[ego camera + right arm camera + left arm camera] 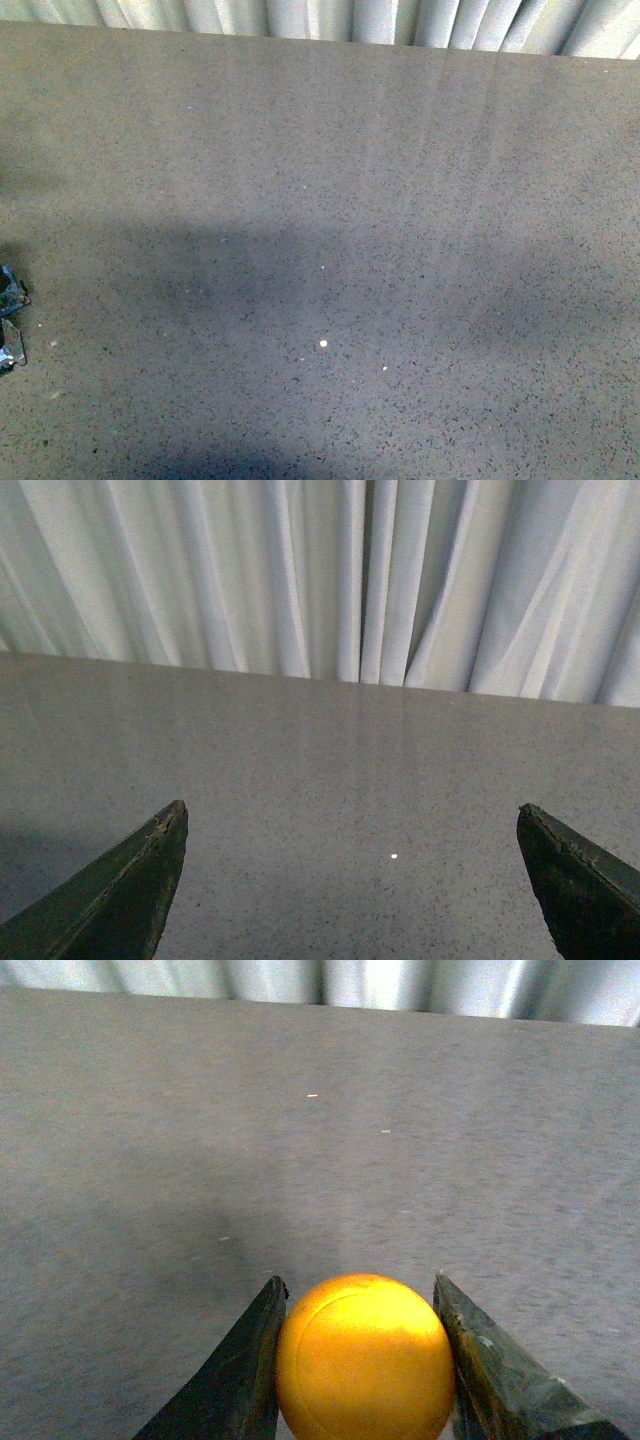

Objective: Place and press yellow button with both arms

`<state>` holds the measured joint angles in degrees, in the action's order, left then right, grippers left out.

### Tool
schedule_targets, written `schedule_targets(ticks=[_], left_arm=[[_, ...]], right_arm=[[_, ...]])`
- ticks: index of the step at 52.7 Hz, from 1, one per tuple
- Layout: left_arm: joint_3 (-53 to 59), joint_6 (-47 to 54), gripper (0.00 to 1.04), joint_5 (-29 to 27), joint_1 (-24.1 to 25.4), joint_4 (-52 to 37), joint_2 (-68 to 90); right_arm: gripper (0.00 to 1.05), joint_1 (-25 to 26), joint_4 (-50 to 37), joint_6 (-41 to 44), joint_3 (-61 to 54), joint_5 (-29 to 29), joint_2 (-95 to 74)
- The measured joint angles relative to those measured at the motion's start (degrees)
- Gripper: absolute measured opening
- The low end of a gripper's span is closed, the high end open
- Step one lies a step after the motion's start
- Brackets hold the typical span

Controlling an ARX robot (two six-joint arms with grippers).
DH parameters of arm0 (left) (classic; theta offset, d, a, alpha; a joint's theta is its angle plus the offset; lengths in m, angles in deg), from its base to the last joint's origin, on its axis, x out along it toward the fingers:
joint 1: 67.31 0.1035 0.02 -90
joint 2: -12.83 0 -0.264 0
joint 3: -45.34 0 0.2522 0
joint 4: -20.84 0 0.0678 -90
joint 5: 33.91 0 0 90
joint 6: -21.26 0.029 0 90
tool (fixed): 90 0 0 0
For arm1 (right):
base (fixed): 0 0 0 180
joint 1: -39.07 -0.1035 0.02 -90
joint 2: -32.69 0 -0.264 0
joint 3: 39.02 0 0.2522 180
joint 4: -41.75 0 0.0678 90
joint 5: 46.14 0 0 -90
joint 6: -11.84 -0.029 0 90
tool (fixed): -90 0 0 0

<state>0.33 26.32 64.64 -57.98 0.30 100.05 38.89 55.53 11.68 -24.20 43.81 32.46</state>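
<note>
In the left wrist view the yellow button (363, 1358) shows its round yellow dome between the two dark jaws of my left gripper (360, 1295), which is shut on it above the speckled grey table (320, 1140). Its collar and base are hidden. In the front view only a sliver of the left arm (10, 320) shows at the left edge; the button does not show there. My right gripper (352, 820) is open and empty, its jaws wide apart over bare table. The right arm does not show in the front view.
The speckled grey table (330, 200) fills the front view, with a few tiny white specks (323, 343) near its middle. A white pleated curtain (330, 570) hangs behind the table's far edge. Dark shadows lie across the near part.
</note>
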Motion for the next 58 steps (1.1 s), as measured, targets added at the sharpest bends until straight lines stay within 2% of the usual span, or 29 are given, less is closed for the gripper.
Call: schedule_targets(ticks=[15,22,31,58], left_arm=[[-4.8,-7.2,0.35,-8.0,-27.0,-5.4,11.4],[-9.4,-9.3,0.35,-10.3,-35.7,-7.0,18.7],[-12.8,-9.3,0.35,-12.0,-40.9,-7.4,24.7],[-15.5,-11.8,0.35,-14.5,-46.4,-9.6,32.0]], right_arm=[[0.96,0.0,0.0,0.0,0.0,0.0,0.0],[0.96,0.0,0.0,0.0,0.0,0.0,0.0],[0.96,0.0,0.0,0.0,0.0,0.0,0.0],[0.96,0.0,0.0,0.0,0.0,0.0,0.0]])
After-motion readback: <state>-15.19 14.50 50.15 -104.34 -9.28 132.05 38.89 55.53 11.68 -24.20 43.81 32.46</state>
